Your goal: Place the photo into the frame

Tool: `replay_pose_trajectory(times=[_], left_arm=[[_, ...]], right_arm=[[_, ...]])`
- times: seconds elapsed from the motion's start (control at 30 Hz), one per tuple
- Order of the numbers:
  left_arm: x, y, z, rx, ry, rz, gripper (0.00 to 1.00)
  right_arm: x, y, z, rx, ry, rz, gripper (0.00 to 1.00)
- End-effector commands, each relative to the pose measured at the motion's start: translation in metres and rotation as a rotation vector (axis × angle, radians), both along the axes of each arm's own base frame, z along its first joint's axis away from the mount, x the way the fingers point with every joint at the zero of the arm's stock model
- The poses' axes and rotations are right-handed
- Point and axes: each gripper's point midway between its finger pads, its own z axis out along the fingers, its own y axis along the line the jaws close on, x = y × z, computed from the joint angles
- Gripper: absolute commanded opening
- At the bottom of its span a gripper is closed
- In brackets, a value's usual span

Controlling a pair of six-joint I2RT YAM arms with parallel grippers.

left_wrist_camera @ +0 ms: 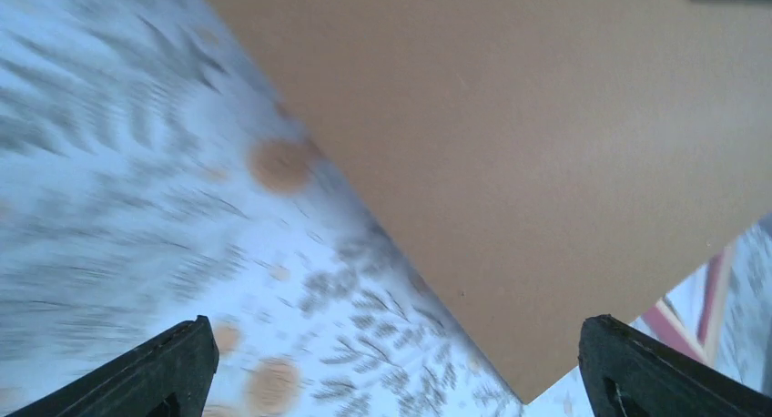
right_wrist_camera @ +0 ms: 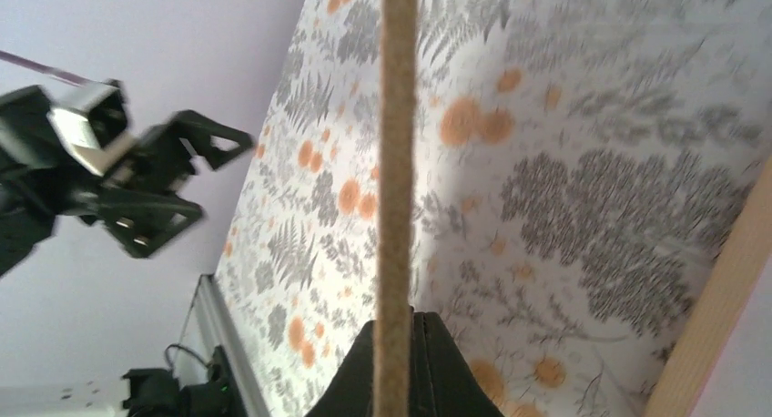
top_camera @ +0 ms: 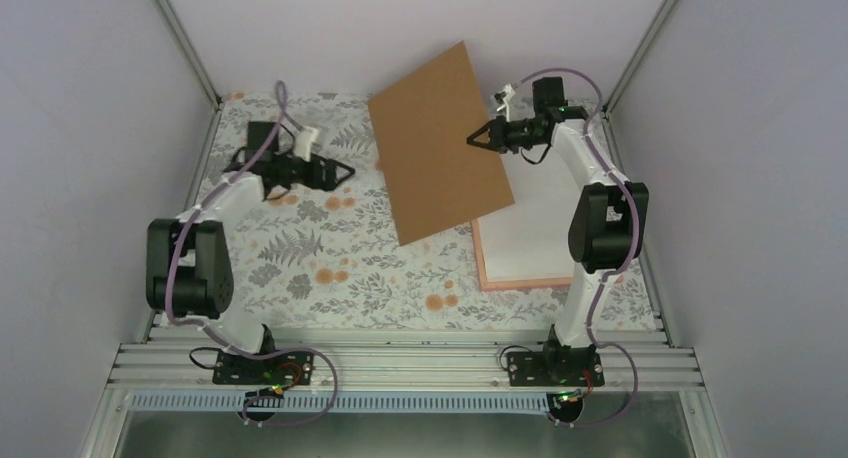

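Note:
A plain brown cardboard board (top_camera: 440, 143) hangs tilted above the middle of the table. My right gripper (top_camera: 475, 138) is shut on its right edge; in the right wrist view the board (right_wrist_camera: 396, 162) runs edge-on between the closed fingers (right_wrist_camera: 428, 362). The pink frame (top_camera: 520, 281) lies flat at the right, partly under the board. On it lies the photo (top_camera: 535, 223), white side up, its print not showing. My left gripper (top_camera: 345, 168) stands open left of the board and holds nothing; in its wrist view the gripper (left_wrist_camera: 410, 381) faces the board's corner (left_wrist_camera: 546, 162).
A floral cloth (top_camera: 300, 248) covers the table. Pale walls with metal posts (top_camera: 185, 38) close it in on three sides. The rail (top_camera: 400, 363) carrying both arm bases runs along the near edge. The right arm's upright link (top_camera: 605, 223) stands over the frame's right side.

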Motion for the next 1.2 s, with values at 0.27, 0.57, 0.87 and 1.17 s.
replay_pose_trajectory(times=[0.27,0.57,0.87,1.17], left_arm=[[0.025,0.121,0.168,0.055,-0.309,0.367,1.00],[0.019,0.174,0.258,0.109,-0.495,0.500,1.00],[0.019,0.164,0.282,0.090,-0.508,0.267,1.00],[0.015,0.066,0.233,-0.062,-0.317,-0.100,0.99]], right_arm=[[0.001,0.008,0.231,-0.331,-1.026,-0.097,0.04],[-0.072,0.005,0.286,-0.763,-1.768,-0.018,0.04],[-0.162,-0.006,0.232,-1.154,-2.447,0.174,0.04],[-0.228,0.000,0.155,-1.165,-2.735,0.372,0.04]])
